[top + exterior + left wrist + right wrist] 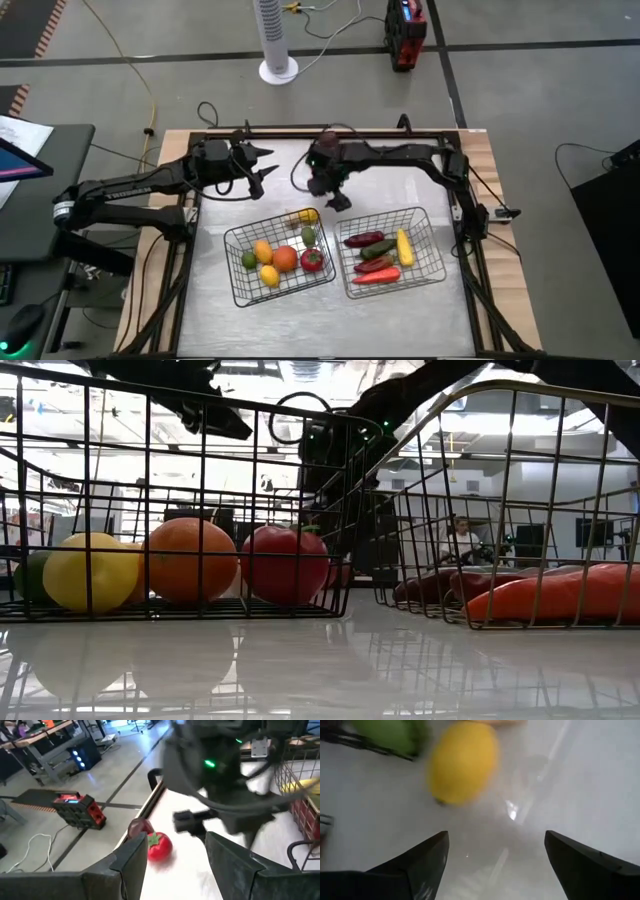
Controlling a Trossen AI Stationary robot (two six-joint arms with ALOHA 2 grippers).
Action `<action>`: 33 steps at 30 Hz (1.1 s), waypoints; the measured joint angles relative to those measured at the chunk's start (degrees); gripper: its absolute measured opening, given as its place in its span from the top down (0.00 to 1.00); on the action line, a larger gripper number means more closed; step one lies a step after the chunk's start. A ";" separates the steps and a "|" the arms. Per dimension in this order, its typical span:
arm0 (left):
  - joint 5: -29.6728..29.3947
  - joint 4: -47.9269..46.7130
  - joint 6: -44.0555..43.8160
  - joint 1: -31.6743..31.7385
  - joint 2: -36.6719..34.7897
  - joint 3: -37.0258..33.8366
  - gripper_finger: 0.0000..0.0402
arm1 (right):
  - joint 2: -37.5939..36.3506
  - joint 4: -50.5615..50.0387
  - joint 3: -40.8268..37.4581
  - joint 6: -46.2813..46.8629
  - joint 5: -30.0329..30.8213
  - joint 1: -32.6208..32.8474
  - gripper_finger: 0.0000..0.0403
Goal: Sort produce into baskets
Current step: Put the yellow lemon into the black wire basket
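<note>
- High view: the left hand [262, 165] hangs over the far part of the table [420, 310], fingers spread, holding nothing.
- The right hand [336, 195] hovers just beyond the left basket [240, 285], wide open and empty; in its wrist view a yellow fruit [462, 762] lies ahead of the fingertips [437, 845], apart from them.
- The left basket holds round produce: an orange [285, 259], a tomato [312, 260], a lemon [268, 275], a lime [249, 260].
- The right basket [430, 270] holds long pieces, red, dark purple, yellow and green.
- In the left wrist view a red fruit [159, 846] lies on the table, probably a strawberry or tomato.
</note>
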 joint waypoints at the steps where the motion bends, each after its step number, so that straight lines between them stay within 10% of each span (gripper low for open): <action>1: 0.00 -0.42 -0.06 0.00 -0.07 0.02 0.53 | -0.27 1.10 -1.19 -0.59 -0.18 0.61 0.12; 21: -3.41 -5.11 -3.80 0.02 0.22 0.02 0.53 | -16.58 47.91 -35.24 11.47 -0.81 5.37 0.19; 33: 2.71 -5.52 -6.62 -0.02 0.19 0.02 0.53 | -15.03 49.99 -36.06 1.49 -3.56 5.48 0.19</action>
